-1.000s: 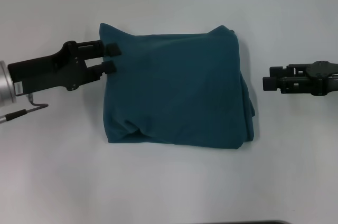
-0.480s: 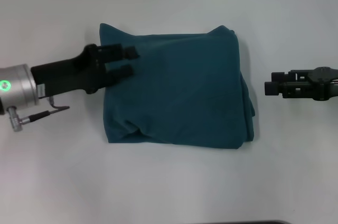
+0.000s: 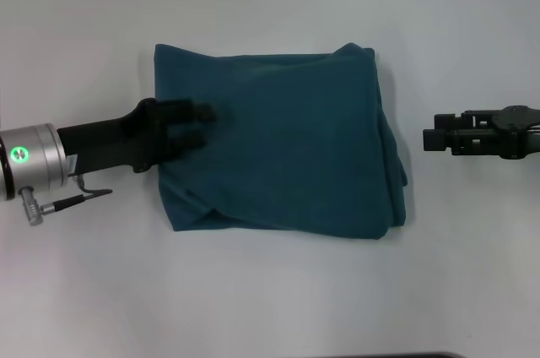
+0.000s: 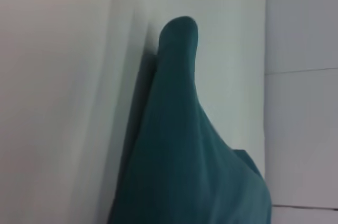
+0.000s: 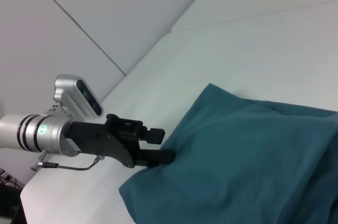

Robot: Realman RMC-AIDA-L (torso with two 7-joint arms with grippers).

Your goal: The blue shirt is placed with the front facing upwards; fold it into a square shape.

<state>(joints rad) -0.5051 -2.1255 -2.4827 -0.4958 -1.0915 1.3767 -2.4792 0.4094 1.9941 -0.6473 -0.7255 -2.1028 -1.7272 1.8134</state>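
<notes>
Nearly finished: blue shirt (image 3: 278, 143) lying mid-table (image 3: 270, 299) as rough square, left gripper (image 3: 196, 124) over its left edge with fingers parted, right gripper (image 3: 432, 140) idle beside, finger state unclear.

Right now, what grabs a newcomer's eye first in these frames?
The blue shirt, folded into a rough square, fills the middle of the white table. The left gripper reaches over the shirt's left edge, fingers apart. The right gripper hangs off to the right, clear of the cloth.
</notes>
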